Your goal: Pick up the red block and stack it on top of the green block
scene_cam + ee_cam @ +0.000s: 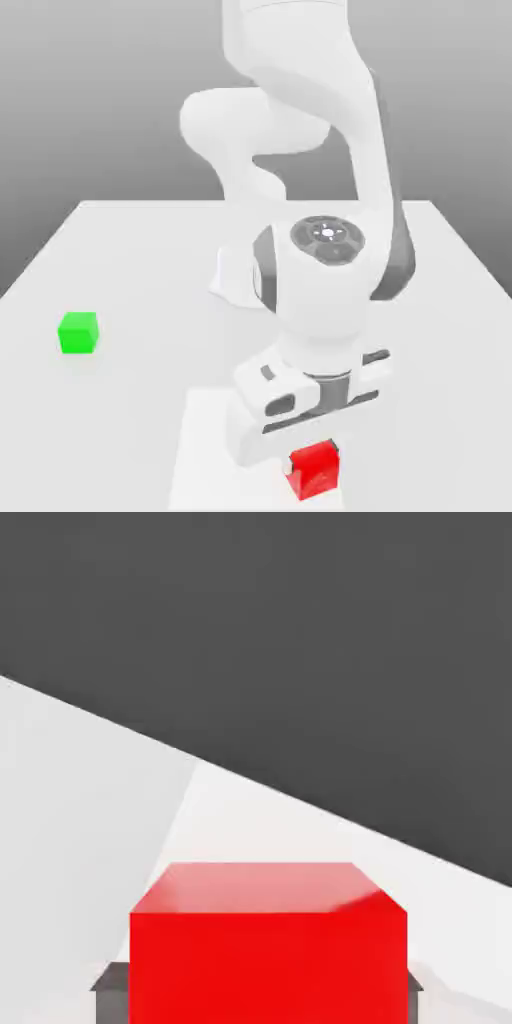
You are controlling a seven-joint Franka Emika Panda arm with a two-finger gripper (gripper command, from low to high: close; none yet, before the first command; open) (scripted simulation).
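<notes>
Jaws [312, 450] of our white Panda arm hang low over the near edge of the white table [120, 250], directly above the small glossy bright-red cube [314, 470]; in the exterior view the hand covers the cube's upper rear part, so the fingers themselves are hidden behind the hand's housing; in the hand view we see the red block [268, 942] close up, with a dark grey fingertip [108, 990] just beside one of its lower corners and a sliver of another at the opposite corner; the cube sits between them, so we read the jaws as standing on either side of it; whether they press on its faces or stand a little off we cannot tell, nor how wide they are parted beyond the cube's own width.

We see the red block resting on a paler rectangular patch of the table toward the front, slightly to the exterior view's right of centre; whether it touches the surface or is raised a little is not clear to us.

We find the small bright-green cube [78, 332] well apart from it, toward the exterior view's left and farther back, sitting alone and upright on the table; its top face is bare; the arm's base stands at the back of the table, behind the hand.
</notes>
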